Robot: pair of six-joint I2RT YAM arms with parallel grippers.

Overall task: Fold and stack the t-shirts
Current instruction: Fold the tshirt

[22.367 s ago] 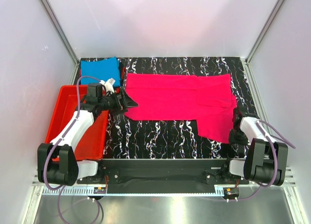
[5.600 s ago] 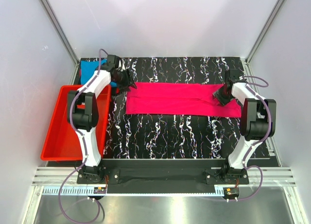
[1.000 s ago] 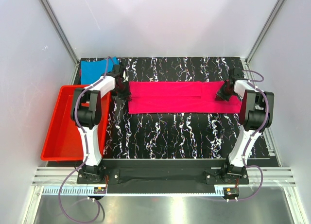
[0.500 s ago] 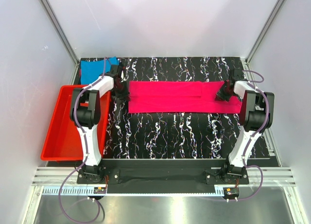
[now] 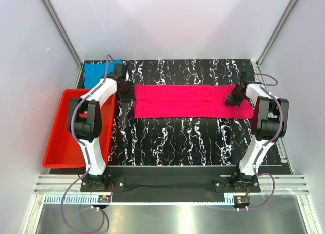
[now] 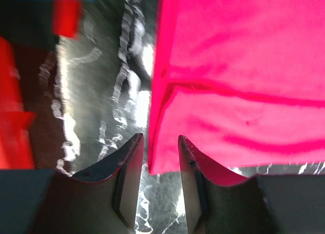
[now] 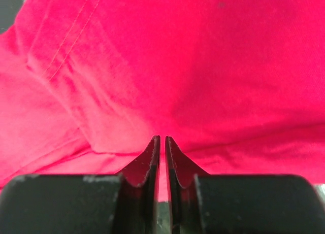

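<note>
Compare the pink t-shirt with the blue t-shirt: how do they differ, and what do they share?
Colour: the pink t-shirt is magenta, the blue t-shirt turquoise.
Shape: the pink t-shirt is a long folded band, the blue t-shirt a smaller compact block.
Position: the pink t-shirt spans the middle of the table, the blue t-shirt sits in the back left corner behind the red tray.
Shared: both are plain and lie flat.

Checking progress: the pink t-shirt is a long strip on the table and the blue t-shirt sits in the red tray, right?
No: the top view shows the turquoise t-shirt on the table beyond the red tray, not in it. The magenta t-shirt is a strip.
</note>
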